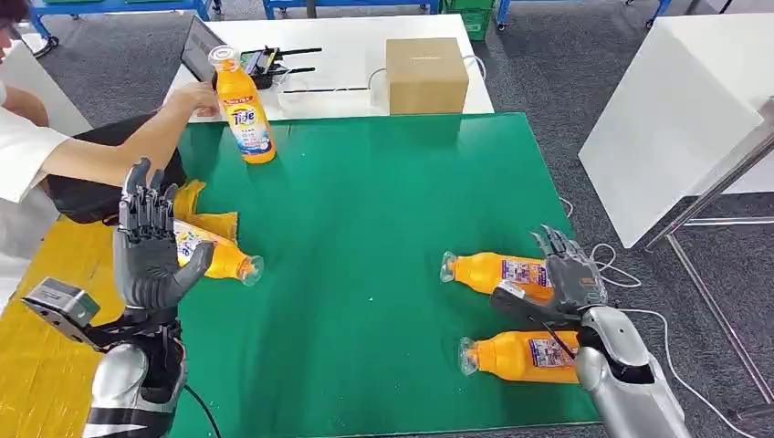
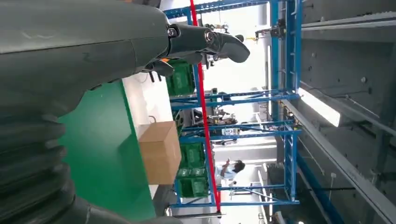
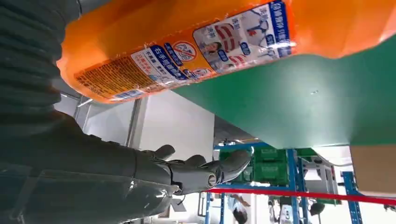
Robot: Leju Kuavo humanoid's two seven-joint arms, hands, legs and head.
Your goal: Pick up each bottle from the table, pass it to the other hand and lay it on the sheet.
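Green mat (image 1: 365, 237) covers the table. Nearest on the right lies one orange bottle (image 1: 520, 356). Just past it, the right hand (image 1: 561, 274) rests open over a second lying bottle (image 1: 493, 272), not gripping it. The left hand (image 1: 146, 242) is up, fingers spread, holding nothing. Behind it a third bottle (image 1: 219, 260) lies by the yellow sheet (image 1: 46, 365). Far back, a person's hand (image 1: 192, 96) touches a standing bottle (image 1: 245, 108).

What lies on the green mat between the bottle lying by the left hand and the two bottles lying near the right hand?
Nothing: in the head view, bare green mat separates the left bottle from the right pair.
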